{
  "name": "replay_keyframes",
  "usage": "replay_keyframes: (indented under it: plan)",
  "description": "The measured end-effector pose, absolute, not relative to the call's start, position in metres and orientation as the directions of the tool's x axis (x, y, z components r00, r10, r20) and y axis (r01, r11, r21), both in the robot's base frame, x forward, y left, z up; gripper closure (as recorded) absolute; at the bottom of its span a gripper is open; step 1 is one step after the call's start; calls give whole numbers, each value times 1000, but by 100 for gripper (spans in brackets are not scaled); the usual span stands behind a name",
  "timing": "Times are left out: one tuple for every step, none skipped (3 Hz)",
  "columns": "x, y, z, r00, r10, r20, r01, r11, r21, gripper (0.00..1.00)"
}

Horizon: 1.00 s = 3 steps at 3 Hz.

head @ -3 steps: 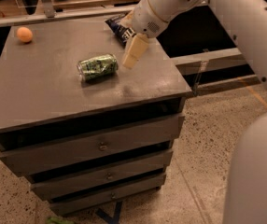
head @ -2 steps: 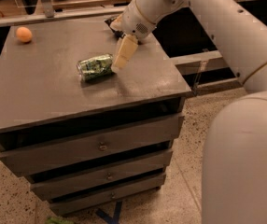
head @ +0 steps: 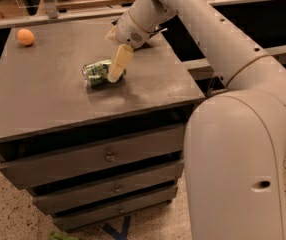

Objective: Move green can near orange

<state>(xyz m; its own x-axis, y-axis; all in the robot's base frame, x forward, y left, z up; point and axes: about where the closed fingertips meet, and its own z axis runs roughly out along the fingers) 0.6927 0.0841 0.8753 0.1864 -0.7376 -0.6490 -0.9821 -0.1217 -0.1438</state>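
Lying on its side near the middle of the grey tabletop (head: 48, 99), the green can (head: 96, 73) points one silver end toward 9 o'clock, its mottled green-and-white label facing up. The end effector (head: 117, 70) hangs down at the can's 3 o'clock end. Its pale tip overlaps that end of the can, touching or just beside it, though I cannot tell which. The end effector is fully open, and does not have hold of the can. The orange (head: 25, 36) sits well apart from the can, toward 10 o'clock, near the tabletop's far left corner. The white arm (head: 223, 49) reaches in from 3 o'clock — its bulky lower section fills the near right. Three drawers (head: 108, 156) with small knobs stack beneath the tabletop, above a speckled floor (head: 8, 209).
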Motion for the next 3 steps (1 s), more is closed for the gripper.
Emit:
replay_keyframes:
  plan:
    - [692,96,862,186,-735,-653,-982,-151,-110,0]
    - [688,100,857,196,-737,-647,-980,-171,-102,15]
    - [680,100,858,232,-722,-651,-971,-210,-112,38]
